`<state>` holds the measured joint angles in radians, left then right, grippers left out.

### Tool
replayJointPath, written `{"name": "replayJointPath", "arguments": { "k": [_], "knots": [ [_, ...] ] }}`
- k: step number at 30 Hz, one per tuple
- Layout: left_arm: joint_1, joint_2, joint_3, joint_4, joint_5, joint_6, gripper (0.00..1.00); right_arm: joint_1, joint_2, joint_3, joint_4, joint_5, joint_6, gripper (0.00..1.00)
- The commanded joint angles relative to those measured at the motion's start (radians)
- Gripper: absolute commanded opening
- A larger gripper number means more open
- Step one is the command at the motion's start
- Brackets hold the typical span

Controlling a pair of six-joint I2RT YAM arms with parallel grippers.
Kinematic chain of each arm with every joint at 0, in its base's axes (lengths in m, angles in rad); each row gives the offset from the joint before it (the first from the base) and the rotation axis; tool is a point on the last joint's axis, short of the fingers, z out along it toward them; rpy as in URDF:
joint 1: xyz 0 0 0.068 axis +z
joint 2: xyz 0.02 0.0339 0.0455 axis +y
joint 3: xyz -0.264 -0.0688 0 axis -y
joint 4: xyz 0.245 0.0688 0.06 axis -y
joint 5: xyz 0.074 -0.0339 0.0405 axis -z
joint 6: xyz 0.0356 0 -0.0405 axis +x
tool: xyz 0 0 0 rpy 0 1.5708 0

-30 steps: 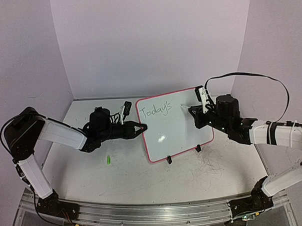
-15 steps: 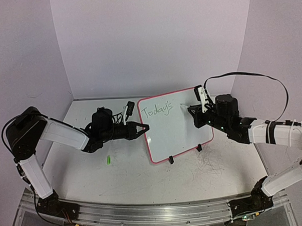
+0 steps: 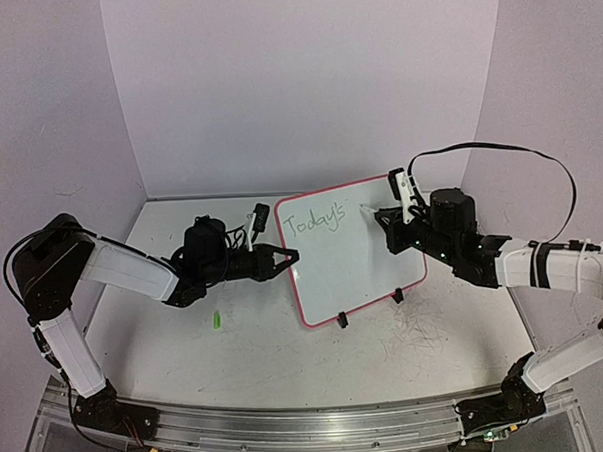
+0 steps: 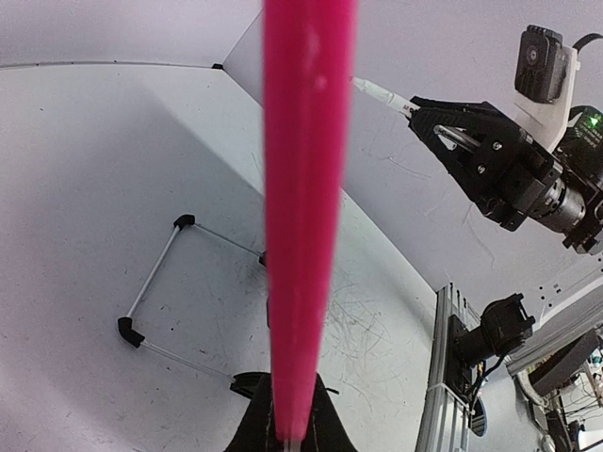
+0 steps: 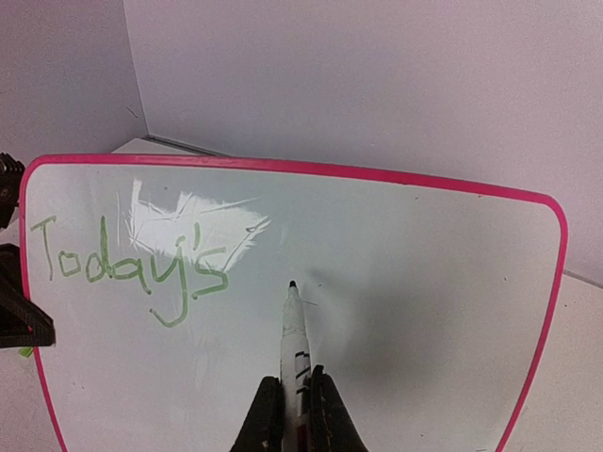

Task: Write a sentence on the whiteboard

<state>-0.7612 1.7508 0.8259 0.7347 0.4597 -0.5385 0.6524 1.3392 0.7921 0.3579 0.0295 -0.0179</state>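
2 tools pinching: left tool (image 3: 283, 255) whiteboard (image 3: 368, 268) rim, right tool (image 5: 294, 379) marker (image 5: 294, 320), barrel end hidden.

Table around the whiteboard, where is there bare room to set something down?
The table is bare between the feet of the whiteboard and the front rail, apart from a green piece at left. Crowded at both board edges: left gripper clamps the rim, right gripper holds a marker there.
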Motion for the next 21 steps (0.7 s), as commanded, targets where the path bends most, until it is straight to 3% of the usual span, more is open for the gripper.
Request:
{"name": "replayJointPath", "arguments": {
  "k": [1,21],
  "knots": [
    [-0.016,-0.008,-0.011,0.015,-0.007,0.015,0.00,0.016,0.024,0.031,0.062,0.031,0.010,0.00],
    [-0.018,-0.014,-0.005,0.015,-0.006,0.010,0.00,0.039,0.097,0.083,0.104,0.059,0.010,0.00]
  ]
}}
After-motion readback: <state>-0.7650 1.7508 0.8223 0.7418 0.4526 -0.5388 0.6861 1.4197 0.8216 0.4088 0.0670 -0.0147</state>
